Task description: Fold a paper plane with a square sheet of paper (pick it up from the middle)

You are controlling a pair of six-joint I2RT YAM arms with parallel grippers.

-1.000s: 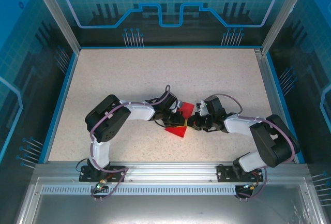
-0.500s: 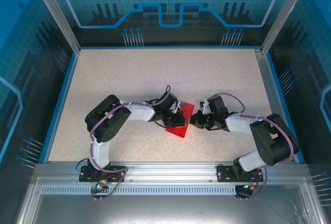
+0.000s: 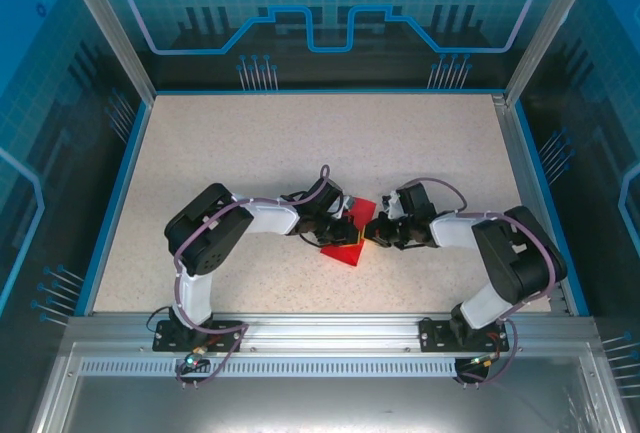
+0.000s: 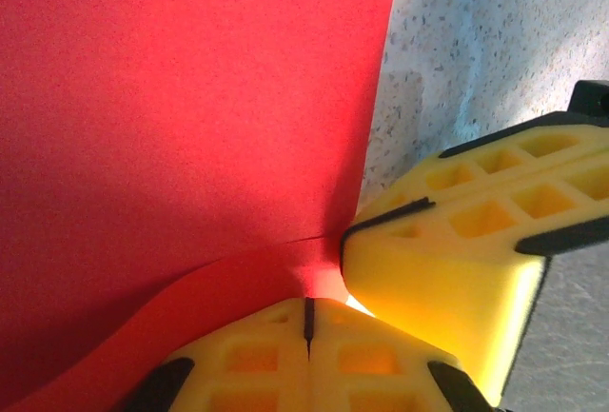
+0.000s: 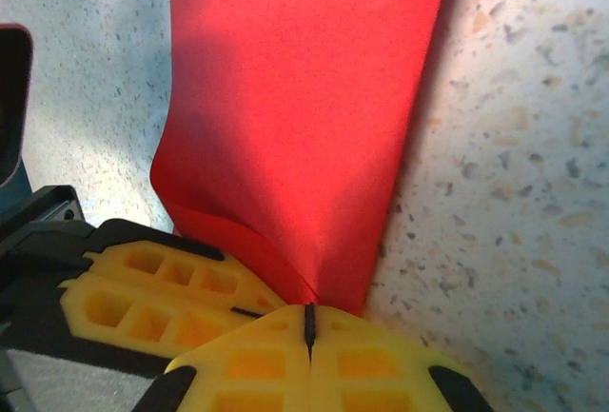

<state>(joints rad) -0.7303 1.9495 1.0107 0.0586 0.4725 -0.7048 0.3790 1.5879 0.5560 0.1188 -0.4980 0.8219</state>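
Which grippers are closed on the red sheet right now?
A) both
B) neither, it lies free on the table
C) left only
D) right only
A: in the wrist views, the left gripper and the right gripper each have their yellow fingers shut, and the red sheet runs into the seam between them.

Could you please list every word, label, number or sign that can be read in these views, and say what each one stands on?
There is no readable text in any view.
The square sheet of thin bright red paper is blank.
The blue printed back panel carries only a gear outline and circuit-style lines, no letters or numbers.
The speckled beige table top bears no marks.
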